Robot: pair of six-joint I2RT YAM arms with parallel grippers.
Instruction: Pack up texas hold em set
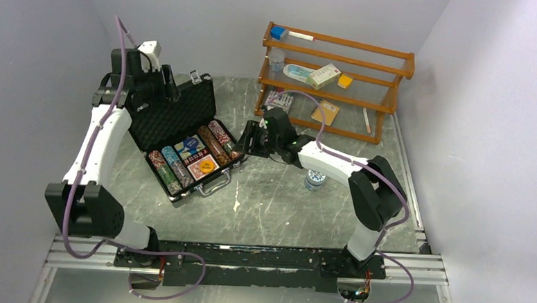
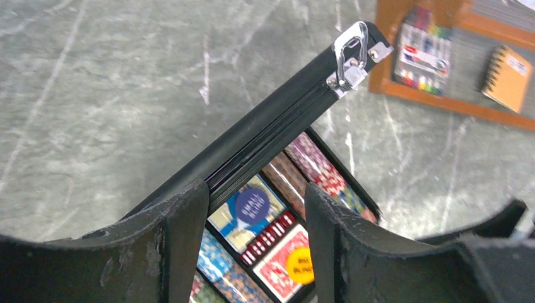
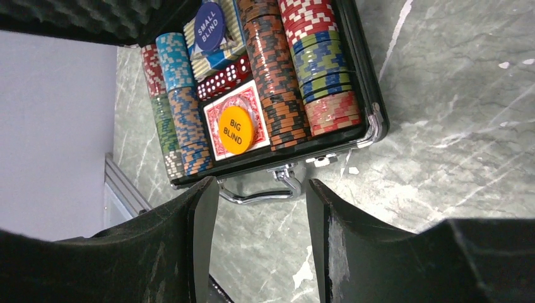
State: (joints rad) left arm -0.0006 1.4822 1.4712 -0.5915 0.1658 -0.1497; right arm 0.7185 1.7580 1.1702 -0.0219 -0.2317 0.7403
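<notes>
The black case [image 1: 157, 137] lies open left of centre, its foam-lined lid [image 1: 174, 112] standing up at the back. Rows of poker chips [image 3: 277, 76], a red-backed card deck [image 3: 217, 107], red dice, a blue disc [image 3: 209, 25] and an orange disc [image 3: 236, 129] fill the base. My left gripper [image 1: 168, 91] [image 2: 257, 208] hangs over the lid's top edge [image 2: 271, 126]. It is open, with its left finger against that edge and both the edge and the case's contents showing in the gap. My right gripper [image 1: 247, 140] [image 3: 262, 186] is open and empty, just off the case's chrome handle [image 3: 291, 180].
A wooden shelf [image 1: 335, 79] with boxes, a marker pack [image 2: 423, 60] and an orange notebook [image 2: 508, 69] stands at the back right. A small white and blue container [image 1: 314, 179] sits on the table under the right arm. A metal latch [image 2: 350, 57] sticks up from the lid's corner.
</notes>
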